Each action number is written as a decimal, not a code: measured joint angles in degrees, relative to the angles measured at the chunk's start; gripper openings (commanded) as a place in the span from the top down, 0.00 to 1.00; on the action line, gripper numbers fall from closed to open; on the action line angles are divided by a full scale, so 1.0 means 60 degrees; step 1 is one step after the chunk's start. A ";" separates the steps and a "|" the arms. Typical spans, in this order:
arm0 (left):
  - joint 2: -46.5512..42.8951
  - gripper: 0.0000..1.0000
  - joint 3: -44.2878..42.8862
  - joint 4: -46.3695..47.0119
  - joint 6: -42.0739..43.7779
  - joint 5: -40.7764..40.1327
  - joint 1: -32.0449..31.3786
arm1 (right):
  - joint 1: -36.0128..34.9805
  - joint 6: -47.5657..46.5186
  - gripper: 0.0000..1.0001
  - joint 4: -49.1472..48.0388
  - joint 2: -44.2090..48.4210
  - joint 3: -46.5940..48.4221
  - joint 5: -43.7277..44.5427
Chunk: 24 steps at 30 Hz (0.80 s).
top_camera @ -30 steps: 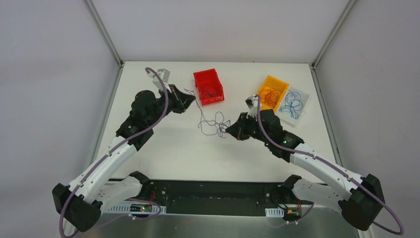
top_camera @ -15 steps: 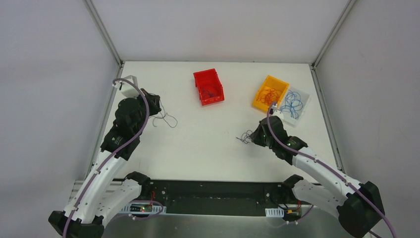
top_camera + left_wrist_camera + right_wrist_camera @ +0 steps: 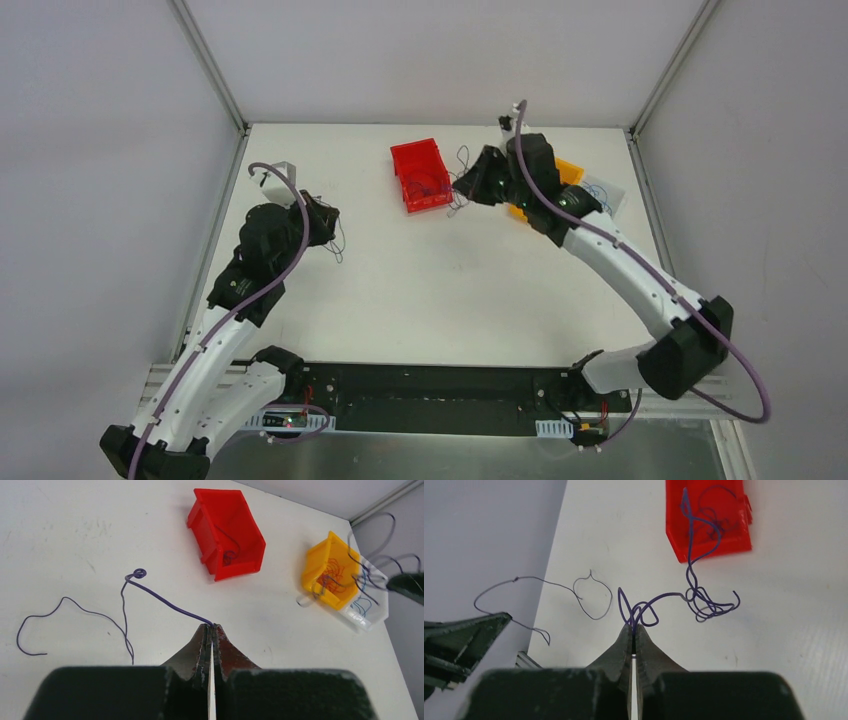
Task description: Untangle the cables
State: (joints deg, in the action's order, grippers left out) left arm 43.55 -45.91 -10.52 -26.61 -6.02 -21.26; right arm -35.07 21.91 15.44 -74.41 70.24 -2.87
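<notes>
Two thin, curly purple cables (image 3: pixel 165 600)

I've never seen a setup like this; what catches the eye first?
The bright red plastic bin at the table's far middle stands out, the right gripper beside it shut on a tangled bunch of thin purple wire. At the left, the left gripper pinches a single purple wire strand trailing over the white table.

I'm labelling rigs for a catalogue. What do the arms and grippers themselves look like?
The left arm and right arm have white links and black joints, each trailed by a loose purple cable. The left gripper and right gripper have dark, tapering fingers with reddish inner faces.
</notes>
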 measured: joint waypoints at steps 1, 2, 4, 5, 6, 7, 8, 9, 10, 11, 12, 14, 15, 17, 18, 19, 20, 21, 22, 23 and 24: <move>-0.0091 1.00 0.0000 -0.0004 0.0004 0.0106 0.0000 | 0.0007 -0.0022 1.00 -0.0011 -0.0525 0.0583 -0.0109; -0.0149 1.00 0.0000 -0.0007 0.0004 0.0204 0.0000 | 0.0022 -0.0029 1.00 -0.0018 -0.1078 0.1151 -0.0204; -0.0244 1.00 -0.0004 -0.0025 0.0007 0.0423 0.0000 | 0.0080 -0.0040 1.00 0.0066 -0.2124 0.2178 -0.0404; -0.0262 1.00 -0.0011 -0.0055 0.0007 0.0514 0.0000 | 0.0135 -0.0040 1.00 0.0102 -0.2685 0.2696 -0.0503; -0.0262 1.00 -0.0033 -0.0109 0.0007 0.0605 0.0000 | 0.0211 -0.0029 1.00 0.0146 -0.3213 0.3173 -0.0619; -0.0259 1.00 -0.0069 -0.0189 0.0004 0.0750 0.0000 | 0.0280 -0.0022 1.00 0.0182 -0.3625 0.3548 -0.0681; -0.0251 1.00 -0.0117 -0.0288 0.0007 0.0871 0.0000 | 0.0390 -0.0004 1.00 0.0273 -0.4182 0.4076 -0.0790; -0.0251 1.00 -0.0164 -0.0368 0.0007 0.0980 0.0000 | 0.0466 0.0022 1.00 0.0291 -0.4557 0.4404 -0.0852; -0.0248 1.00 -0.0229 -0.0452 0.0007 0.1078 0.0000 | 0.0565 0.0066 1.00 0.0375 -0.4994 0.4827 -0.0882; -0.0240 1.00 -0.0302 -0.0492 0.0007 0.1206 0.0000 | 0.0656 0.0138 0.95 0.0433 -0.5428 0.5238 -0.0918; -0.0226 1.00 -0.0390 -0.0528 0.0007 0.1319 0.0000 | 0.0736 0.0222 0.88 0.0455 -0.5829 0.5603 -0.0940; -0.0189 1.00 -0.0565 -0.0594 0.0015 0.1534 0.0000 | 0.0849 0.0390 0.60 0.0517 -0.6448 0.6113 -0.1009; -0.0168 1.00 -0.0648 -0.0601 0.0018 0.1687 0.0000 | 0.0911 0.0488 0.60 0.0546 -0.6765 0.6346 -0.1100; -0.0098 1.00 -0.0827 -0.0616 0.0029 0.1963 0.0000 | 0.1027 0.0583 0.78 0.0619 -0.7373 0.6768 -0.1497; -0.0069 1.00 -0.0878 -0.0619 0.0033 0.2047 0.0000 | 0.1056 0.0586 0.87 0.0645 -0.7581 0.6896 -0.1679; -0.0018 1.00 -0.0922 -0.0623 0.0036 0.2182 0.0000 | 0.1082 0.0656 0.93 0.0688 -0.7799 0.7038 -0.1905; 0.0022 1.00 -0.0962 -0.0627 0.0040 0.2244 0.0000 | 0.1096 0.0688 0.94 0.0699 -0.7945 0.7074 -0.2091; 0.0095 1.00 -0.1009 -0.0637 0.0040 0.2346 0.0000 | 0.1100 0.0725 0.92 0.0790 -0.8014 0.7071 -0.2240; 0.0186 1.00 -0.1056 -0.0645 0.0040 0.2455 0.0000 | 0.1111 0.0739 0.85 0.0882 -0.8029 0.7060 -0.2371; 0.0280 1.00 -0.1107 -0.0648 0.0036 0.2543 0.0000 | 0.1118 0.0739 0.75 0.0936 -0.8029 0.7060 -0.2444; 0.0375 1.00 -0.1155 -0.0659 0.0033 0.2663 0.0000 | 0.1137 0.0714 0.71 0.0929 -0.7985 0.7060 -0.2524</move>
State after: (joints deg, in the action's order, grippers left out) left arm 45.80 -52.84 -14.48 -26.41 9.96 -21.26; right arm -28.25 26.20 21.02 -122.32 112.60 -18.02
